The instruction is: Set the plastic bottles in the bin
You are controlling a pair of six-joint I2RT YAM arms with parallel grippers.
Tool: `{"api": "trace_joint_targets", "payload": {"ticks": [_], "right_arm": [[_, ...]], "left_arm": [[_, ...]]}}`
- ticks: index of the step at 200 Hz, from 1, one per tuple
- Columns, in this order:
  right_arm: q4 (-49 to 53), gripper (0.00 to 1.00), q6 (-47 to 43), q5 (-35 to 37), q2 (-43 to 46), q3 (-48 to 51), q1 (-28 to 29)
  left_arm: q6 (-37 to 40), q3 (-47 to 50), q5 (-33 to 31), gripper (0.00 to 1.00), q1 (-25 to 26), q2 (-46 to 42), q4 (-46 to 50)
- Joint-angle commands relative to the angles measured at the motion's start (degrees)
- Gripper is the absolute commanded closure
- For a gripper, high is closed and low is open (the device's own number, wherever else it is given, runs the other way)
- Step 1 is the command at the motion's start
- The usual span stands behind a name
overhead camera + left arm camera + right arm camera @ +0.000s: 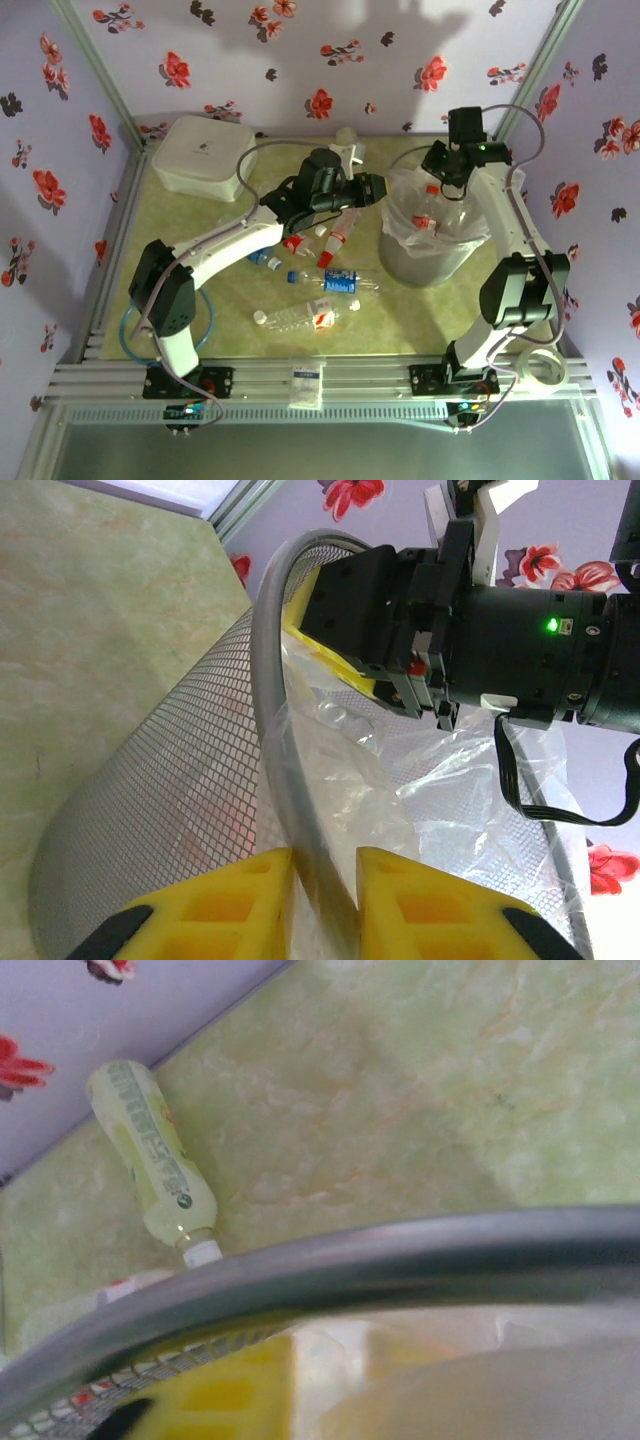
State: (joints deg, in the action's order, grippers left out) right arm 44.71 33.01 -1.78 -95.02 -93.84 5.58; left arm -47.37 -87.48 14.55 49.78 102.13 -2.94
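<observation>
Bin (430,255), mesh-walled and bag-lined, with the left gripper (325,858) pinching its rim, one yellow finger on either side. Right gripper (438,178) hangs just above the opening; it is slightly open; whether it is closing cannot be told. Plastic bottles (310,318) lie loose behind the left gripper, under its arm. A pale green bottle (160,1155) lies beyond the right gripper. Probably empty: light, smooth, crushable and prone to roll, so best taken across the labelled middle.
</observation>
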Motion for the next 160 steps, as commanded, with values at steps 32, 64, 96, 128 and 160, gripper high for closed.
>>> {"api": "trace_joint_targets", "payload": {"ticks": [32,64,96,128,160], "right_arm": [[1.3,1.0,-1.2,3.0,6.1,-2.7,0.6],[3.4,1.0,-2.6,1.4,7.4,-6.0,0.6],[1.4,1.0,-2.8,-3.5,6.5,-9.3,0.2],[-1.3,1.0,-5.8,-4.2,4.0,-12.7,0.5],[1.7,1.0,-12.4,-1.7,-1.0,-19.3,0.5]], "left_arm": [[4.4,-3.0,0.3,0.75,0.3,-0.4,5.0],[8.2,-6.0,0.3,0.6,-0.7,-0.9,8.0],[17.5,-10.6,-1.0,0.47,-1.1,-1.2,12.3],[22.6,-15.5,-1.5,0.45,-1.4,1.5,15.9],[22.9,-18.0,-1.9,0.46,-1.4,5.2,17.3]]}}
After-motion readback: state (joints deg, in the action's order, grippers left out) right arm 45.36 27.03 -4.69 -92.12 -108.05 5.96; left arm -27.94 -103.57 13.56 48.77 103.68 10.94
